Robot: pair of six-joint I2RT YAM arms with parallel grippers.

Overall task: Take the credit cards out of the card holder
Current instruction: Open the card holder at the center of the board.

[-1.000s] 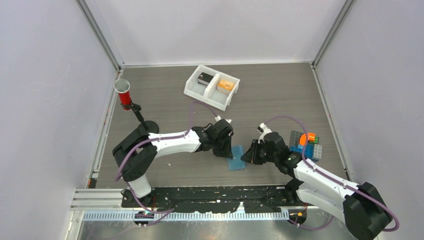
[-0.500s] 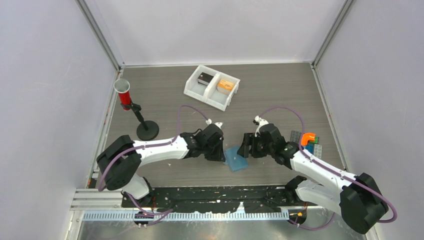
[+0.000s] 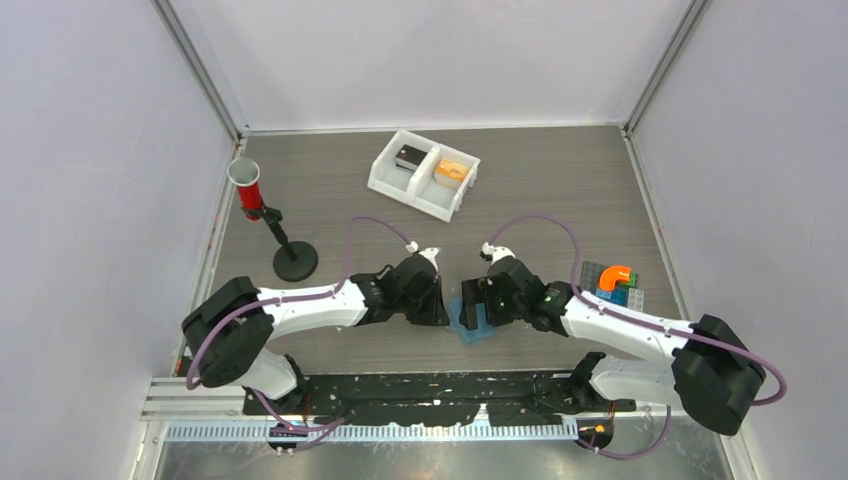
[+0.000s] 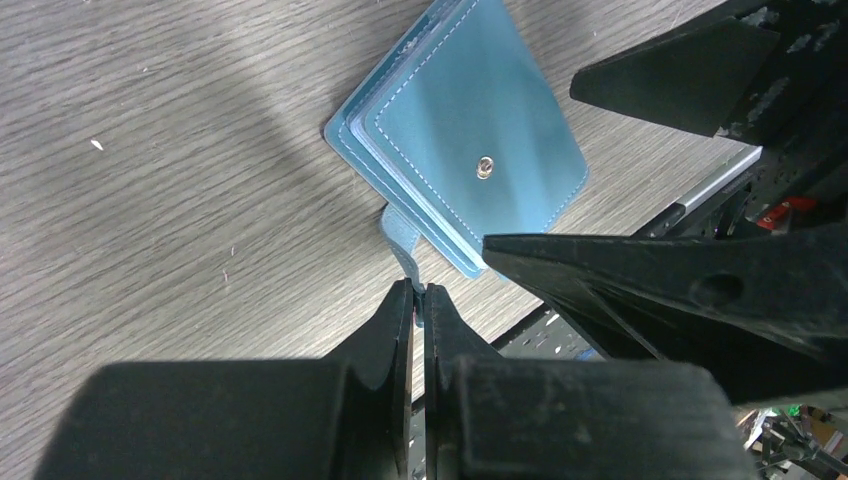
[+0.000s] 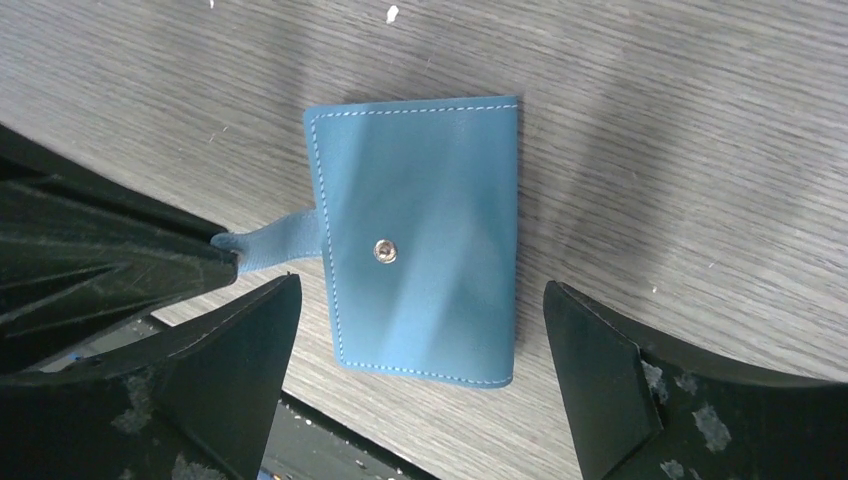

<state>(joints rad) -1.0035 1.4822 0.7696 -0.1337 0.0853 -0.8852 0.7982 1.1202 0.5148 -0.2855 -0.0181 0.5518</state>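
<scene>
Left gripper closed, pinching the strap of the shut holder, which lies flat near the table's near edge, mid-width. Right gripper spread wide, empty, straddling the holder directly beneath; its long axis runs crosswise to the closing line. Cards not visible.

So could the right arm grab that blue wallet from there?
Probably yes: the right gripper hangs open over the wallet, a finger each side, nothing between; the left gripper only pinches its strap.
</scene>
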